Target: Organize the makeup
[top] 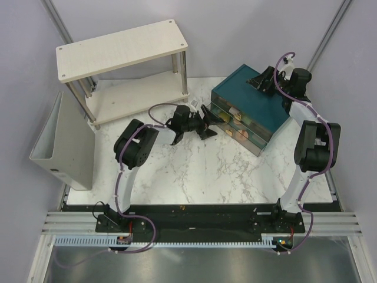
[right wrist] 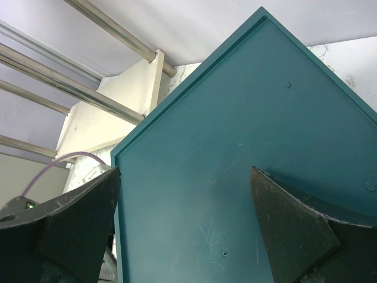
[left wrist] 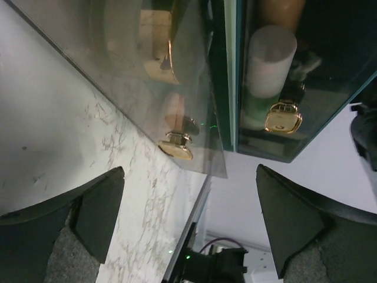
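- Marble tabletop (top: 200, 171) carries a teal drawer box (top: 250, 94); the makeup (left wrist: 270, 56) lies inside its glass-fronted drawers.
- Left gripper (left wrist: 189, 171): jaws apart, facing a small gold knob (left wrist: 175, 147).
- Right gripper (right wrist: 185, 171): jaws apart, over the box top.
- Risk: an off-centre closure would likely slip off the knob, and a pull could drag the unbraced box.

Bright, even light; blurred wrist foregrounds.

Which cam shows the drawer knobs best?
Left wrist: both gold knobs show close up, mid-frame. Top view shows the drawers tiny, knobs unreadable; right wrist sees only the box top.
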Motion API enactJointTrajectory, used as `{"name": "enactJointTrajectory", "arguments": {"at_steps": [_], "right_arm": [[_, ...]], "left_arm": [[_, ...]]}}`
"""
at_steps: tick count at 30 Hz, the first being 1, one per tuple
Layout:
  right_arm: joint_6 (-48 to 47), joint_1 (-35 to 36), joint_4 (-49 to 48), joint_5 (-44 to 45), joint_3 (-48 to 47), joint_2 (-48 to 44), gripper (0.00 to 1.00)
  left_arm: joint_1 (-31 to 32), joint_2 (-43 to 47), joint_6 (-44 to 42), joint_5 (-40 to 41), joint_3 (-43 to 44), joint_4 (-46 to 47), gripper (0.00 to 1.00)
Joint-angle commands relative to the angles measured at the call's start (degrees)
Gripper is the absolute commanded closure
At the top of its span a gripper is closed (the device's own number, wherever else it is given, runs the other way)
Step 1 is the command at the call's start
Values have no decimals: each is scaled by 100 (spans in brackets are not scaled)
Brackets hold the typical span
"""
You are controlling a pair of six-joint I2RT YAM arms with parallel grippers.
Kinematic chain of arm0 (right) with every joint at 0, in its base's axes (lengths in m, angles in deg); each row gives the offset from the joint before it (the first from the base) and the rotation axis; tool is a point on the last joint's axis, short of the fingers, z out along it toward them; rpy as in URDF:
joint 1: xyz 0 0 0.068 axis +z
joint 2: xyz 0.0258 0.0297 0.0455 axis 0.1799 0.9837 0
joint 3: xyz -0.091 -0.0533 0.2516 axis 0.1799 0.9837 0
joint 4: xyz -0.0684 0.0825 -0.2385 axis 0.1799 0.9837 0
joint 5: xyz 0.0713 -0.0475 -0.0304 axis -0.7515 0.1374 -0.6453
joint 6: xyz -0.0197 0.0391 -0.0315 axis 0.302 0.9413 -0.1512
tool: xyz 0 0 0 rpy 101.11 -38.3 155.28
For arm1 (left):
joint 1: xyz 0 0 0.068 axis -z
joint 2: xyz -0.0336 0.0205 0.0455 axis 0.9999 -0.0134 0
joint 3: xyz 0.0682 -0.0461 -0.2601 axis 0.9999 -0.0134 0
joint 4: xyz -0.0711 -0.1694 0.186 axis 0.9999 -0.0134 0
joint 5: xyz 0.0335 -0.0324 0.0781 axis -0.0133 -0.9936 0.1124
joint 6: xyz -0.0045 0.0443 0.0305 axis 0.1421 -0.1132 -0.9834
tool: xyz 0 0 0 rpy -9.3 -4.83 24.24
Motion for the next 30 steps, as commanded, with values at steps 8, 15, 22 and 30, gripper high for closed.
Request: {"name": "enactJointTrajectory", "arguments": {"at_steps": [8, 15, 22, 30], "right_arm": [[33, 74, 830, -79, 160, 438, 2], [33, 74, 830, -123, 124, 456, 2], [24, 74, 839, -140, 133, 447, 2], [15, 74, 839, -158, 151, 438, 2]], "left_arm": [[58, -960, 2472, 681, -360, 3854, 1], [75, -1373, 2816, 831, 140, 4218, 1], [137, -1557, 2842, 963, 668, 3954, 1], [260, -1865, 2869, 990, 1539, 3558, 1]]}}
